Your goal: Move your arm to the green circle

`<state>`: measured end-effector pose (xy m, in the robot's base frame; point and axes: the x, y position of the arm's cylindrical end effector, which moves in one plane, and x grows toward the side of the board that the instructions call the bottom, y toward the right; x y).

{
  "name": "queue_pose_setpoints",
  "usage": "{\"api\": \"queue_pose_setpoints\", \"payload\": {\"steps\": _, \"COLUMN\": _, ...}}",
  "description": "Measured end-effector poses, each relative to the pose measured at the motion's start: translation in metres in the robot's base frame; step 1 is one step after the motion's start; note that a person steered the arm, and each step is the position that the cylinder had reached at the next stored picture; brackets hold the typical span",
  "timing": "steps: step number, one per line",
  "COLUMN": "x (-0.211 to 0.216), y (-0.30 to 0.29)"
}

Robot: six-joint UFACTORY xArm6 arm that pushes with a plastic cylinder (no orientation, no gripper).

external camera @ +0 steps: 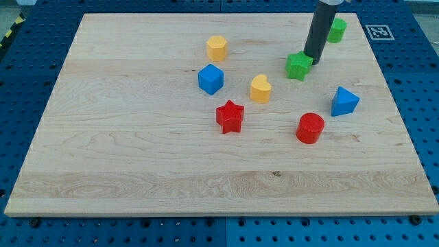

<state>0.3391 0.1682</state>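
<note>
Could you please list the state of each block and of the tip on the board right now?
My tip: down on the board, at the green star's upper right.
Green circle: upright, partly hidden behind the rod, not yet reached.
Green star: flat, next to the tip.
Yellow hexagon: upright, alone.
Yellow heart: upright, alone.
Blue cube: upright, alone.
Blue triangle: alone.
Red star: flat, alone.
Red cylinder: upright, alone.

green circle [337,29]: sitting flat near the view's top right of the tabletop [137,171]
visibility: its left side is being hidden behind the rod
</note>
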Motion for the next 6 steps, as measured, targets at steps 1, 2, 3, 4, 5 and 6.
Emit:
{"api": "queue_pose_setpoints", "payload": {"steps": 1, "x": 0.0, "y": 0.005}}
{"api": "queue_pose_setpoints", "payload": {"steps": 2, "x": 0.0, "y": 0.059}}
{"api": "queue_pose_setpoints", "payload": {"steps": 3, "x": -0.012, "y": 0.106}}
{"api": "queue_pose_setpoints", "payload": {"steps": 4, "x": -0.063, "y": 0.108}}
{"api": "queue_pose_setpoints", "payload": {"steps": 5, "x": -0.094, "y": 0.1}}
{"api": "queue_pose_setpoints", "payload": {"steps": 6, "x": -0.096, "y": 0.096}}
